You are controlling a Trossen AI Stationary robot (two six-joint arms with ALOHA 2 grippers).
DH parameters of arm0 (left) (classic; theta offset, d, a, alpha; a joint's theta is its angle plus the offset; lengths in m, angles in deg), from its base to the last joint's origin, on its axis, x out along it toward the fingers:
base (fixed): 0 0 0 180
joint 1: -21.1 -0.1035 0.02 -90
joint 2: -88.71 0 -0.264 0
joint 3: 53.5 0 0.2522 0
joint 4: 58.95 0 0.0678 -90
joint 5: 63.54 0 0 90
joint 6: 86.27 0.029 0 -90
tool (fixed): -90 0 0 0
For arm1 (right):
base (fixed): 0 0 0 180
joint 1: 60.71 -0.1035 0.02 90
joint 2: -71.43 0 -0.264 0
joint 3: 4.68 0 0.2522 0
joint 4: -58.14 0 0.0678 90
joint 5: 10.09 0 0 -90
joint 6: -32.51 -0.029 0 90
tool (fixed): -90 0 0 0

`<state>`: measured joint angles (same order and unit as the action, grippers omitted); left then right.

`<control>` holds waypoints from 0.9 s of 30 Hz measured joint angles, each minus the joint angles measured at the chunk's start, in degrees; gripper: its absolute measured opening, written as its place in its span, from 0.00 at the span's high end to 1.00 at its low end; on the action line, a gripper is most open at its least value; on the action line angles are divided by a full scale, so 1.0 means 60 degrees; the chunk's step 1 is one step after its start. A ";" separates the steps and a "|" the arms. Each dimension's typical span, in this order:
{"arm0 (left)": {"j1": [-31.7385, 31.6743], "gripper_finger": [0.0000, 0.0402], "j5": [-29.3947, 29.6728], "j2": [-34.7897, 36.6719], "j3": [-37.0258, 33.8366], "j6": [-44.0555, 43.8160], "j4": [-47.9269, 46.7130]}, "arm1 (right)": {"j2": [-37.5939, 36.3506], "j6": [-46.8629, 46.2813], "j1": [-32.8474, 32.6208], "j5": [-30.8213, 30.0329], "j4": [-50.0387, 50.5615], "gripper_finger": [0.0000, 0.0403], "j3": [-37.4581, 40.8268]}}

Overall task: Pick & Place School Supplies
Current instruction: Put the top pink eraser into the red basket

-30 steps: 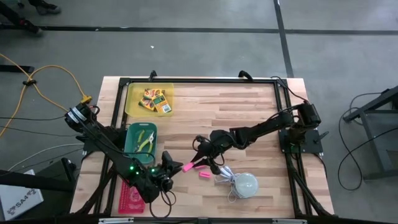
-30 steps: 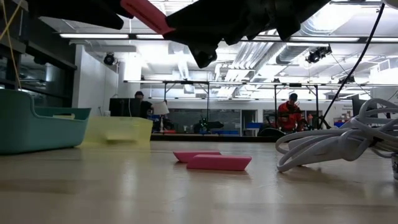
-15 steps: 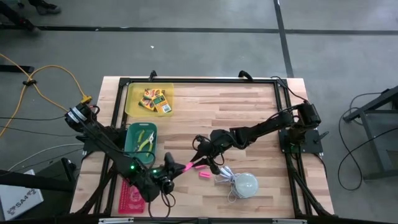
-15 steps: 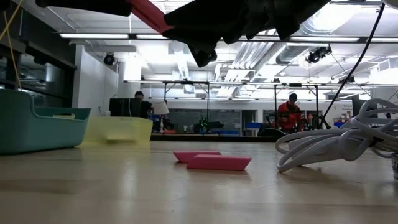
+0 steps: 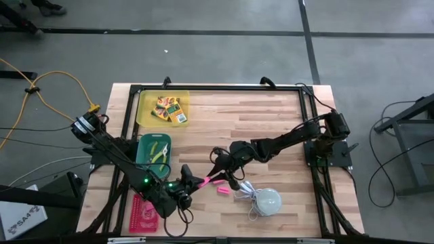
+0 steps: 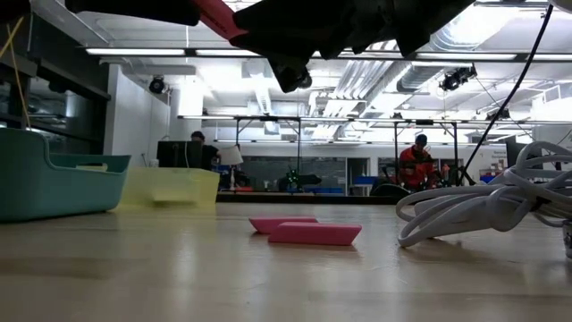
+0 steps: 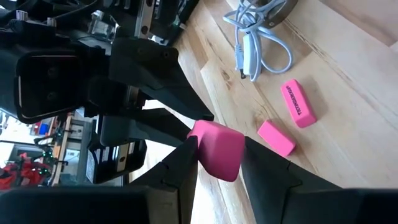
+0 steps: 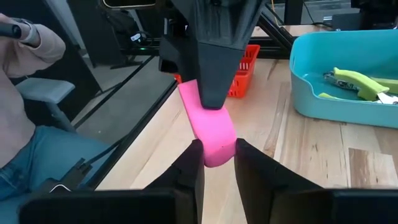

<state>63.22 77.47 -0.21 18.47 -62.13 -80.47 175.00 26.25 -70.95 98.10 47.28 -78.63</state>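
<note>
One pink eraser (image 5: 201, 181) is up in the air between my two grippers, near the middle of the table's near half. My left gripper (image 5: 188, 181) is part open around its left end and my right gripper (image 5: 214, 175) is shut on its right end. Two more pink erasers (image 5: 218, 180) (image 5: 223, 190) lie flat on the wood just below the right gripper; the low view shows them as a far eraser (image 6: 284, 223) and a near eraser (image 6: 315, 234). The yellow-and-green boxes (image 5: 170, 108) lie in a yellow tray. The lime-green-handled tool (image 5: 158, 153) lies in a teal bin. My left gripper has one end of the pink eraser (image 7: 217, 149) between its two open fingers (image 7: 185, 163), coming level from the table's left. The eraser is lifted clear of the table. My right gripper pinches the opposite end (image 8: 212, 149) between its two fingers (image 8: 190, 163), coming from the table's right, along the eraser's length. The eraser spans the gap between the two grippers.
The white dome (image 5: 266, 200) with its coiled cord (image 6: 483, 210) sits right of the loose erasers. A red basket (image 5: 144, 214) stands at the near-left corner, the teal bin (image 5: 142, 160) beside the left arm, and the yellow tray (image 5: 145, 112) at the far left. A person sits beyond the table (image 8: 25, 112).
My left gripper has risen a little and edged toward the table's right, and the end of the pink eraser in it has gone up with it. My right gripper has kept its place.
</note>
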 joint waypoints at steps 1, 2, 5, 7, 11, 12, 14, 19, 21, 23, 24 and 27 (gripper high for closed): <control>0.0011 0.72 -0.0003 0.0000 0.0000 0.0000 0.0013 | 0.0000 0.0000 0.0000 0.0000 -0.0006 0.84 0.0000; 0.0020 0.72 -0.0003 0.0000 0.0000 0.0020 0.0048 | 0.0000 0.0000 0.0000 0.0000 -0.0007 0.84 0.0000; 0.0027 0.72 -0.0178 0.0000 0.0000 0.0229 0.0315 | 0.0000 0.0000 0.0004 -0.0004 -0.0011 0.84 0.0000; 0.0027 0.73 -0.0441 0.0000 0.0000 0.0353 0.0525 | 0.0000 0.0000 0.0004 0.0000 -0.0007 0.84 0.0000; 0.0027 0.77 -0.0558 0.0000 0.0000 0.0477 0.0655 | 0.0000 0.0000 0.0004 -0.0004 -0.0007 0.84 0.0000; 0.0027 0.79 -0.0558 0.0000 0.0000 0.0477 0.0656 | 0.0000 0.0000 0.0004 -0.0004 -0.0004 0.84 0.0000; 0.0027 0.82 -0.0554 0.0000 0.0000 0.0481 0.0657 | 0.0000 0.0000 0.0004 -0.0004 -0.0003 0.84 0.0000; 0.0027 0.90 -0.0456 0.0000 0.0000 0.0506 0.0636 | 0.0000 -0.0015 0.0004 -0.0011 0.0036 0.84 0.0004; 0.0027 0.91 -0.0443 0.0000 0.0000 0.0506 0.0630 | 0.0000 -0.0038 0.0004 -0.0007 0.0036 0.84 0.0004; 0.0027 0.92 -0.0411 0.0000 0.0000 0.0506 0.0632 | 0.0000 -0.0134 0.0004 -0.0007 0.0036 0.84 0.0004; 0.0027 0.92 -0.0401 0.0000 0.0000 0.0503 0.0628 | 0.0000 -0.0200 0.0004 -0.0005 0.0032 0.84 0.0004; 0.0027 0.92 -0.0401 0.0000 0.0000 0.0503 0.0632 | 0.0000 -0.0240 0.0004 0.0040 0.0026 0.83 0.0004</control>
<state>63.38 75.06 -0.21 18.47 -59.12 -76.68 175.00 24.81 -70.93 98.34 47.43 -78.61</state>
